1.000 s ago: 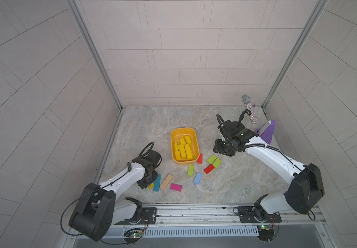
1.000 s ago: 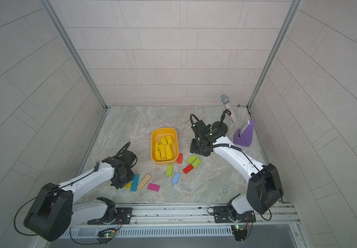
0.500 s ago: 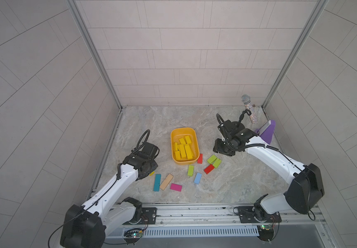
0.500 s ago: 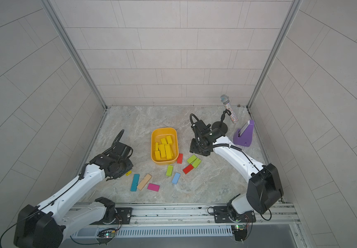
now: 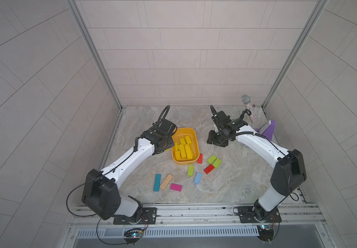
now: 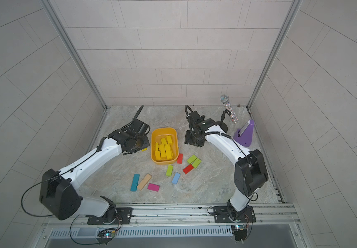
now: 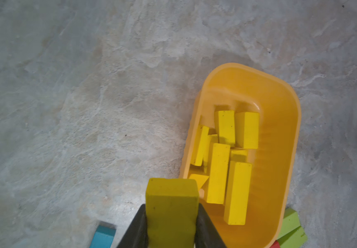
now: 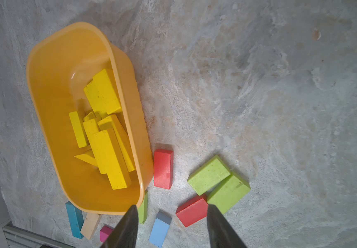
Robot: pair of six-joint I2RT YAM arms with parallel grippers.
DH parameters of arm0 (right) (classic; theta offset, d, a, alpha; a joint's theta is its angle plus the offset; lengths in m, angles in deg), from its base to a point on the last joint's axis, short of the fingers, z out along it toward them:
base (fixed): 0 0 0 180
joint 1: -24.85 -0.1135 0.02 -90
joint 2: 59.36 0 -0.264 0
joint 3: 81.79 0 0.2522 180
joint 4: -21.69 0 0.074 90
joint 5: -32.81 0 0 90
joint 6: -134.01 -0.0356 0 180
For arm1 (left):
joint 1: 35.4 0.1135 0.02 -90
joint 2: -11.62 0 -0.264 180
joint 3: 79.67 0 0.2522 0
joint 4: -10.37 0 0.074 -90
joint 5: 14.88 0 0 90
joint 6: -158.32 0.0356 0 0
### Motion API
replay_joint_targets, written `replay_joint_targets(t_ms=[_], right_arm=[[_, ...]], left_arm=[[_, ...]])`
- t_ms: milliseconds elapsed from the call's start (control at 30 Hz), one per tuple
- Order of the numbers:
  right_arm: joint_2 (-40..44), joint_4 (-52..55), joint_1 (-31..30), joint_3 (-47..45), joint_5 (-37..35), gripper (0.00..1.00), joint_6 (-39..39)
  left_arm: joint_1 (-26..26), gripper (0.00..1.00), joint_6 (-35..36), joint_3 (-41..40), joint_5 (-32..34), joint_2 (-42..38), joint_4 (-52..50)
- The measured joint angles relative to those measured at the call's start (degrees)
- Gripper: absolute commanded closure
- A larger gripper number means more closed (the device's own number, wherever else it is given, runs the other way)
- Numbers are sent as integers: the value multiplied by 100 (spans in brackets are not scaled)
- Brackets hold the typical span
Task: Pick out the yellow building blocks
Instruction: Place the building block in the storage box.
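Reaching beside the tub (image 7: pixel 280 163), left tool (image 7: pixel 172 214) clamps a yellow block (image 7: pixel 171 191) — right tool (image 8: pixel 172 207) hovers, jaws apart.

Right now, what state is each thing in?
Tub, upright, part filled.
Blocks in tub, yellow, piled loosely.
Held block, yellow, gripped, outside tub.
Left tool, shut on held block.
Right tool, open, empty.
Other blocks, lying on table, none yellow.
Mic, leaning in its stand.
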Motion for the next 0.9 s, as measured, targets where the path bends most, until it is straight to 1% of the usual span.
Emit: replay_joint_targets(t_ms=[200,433,633,667,733,833,900], right_arm=[[-240,13,203,168,184,47,87],[-282,11,431,170,310,47,116],[-326,11,599,170,356,47,133],[-345,9,614,173,374,47,133],[-393,15,623,173,400,47,138],[-459,46,623,192,415,47,157],[-461,66,623,192,415,47,164]], left_arm=[[-127,88,297,962,-262,1401,142],[-166,86,551,1587,-509,2509,166],[-181,66,723,1843,-553,3051,118],[-181,61,741,1849,-551,3093,107],[-181,52,752,1851,-538,3119,74],[-179,42,732,1847,-527,3106,72],[-179,34,717,1827,-498,3062,83]])
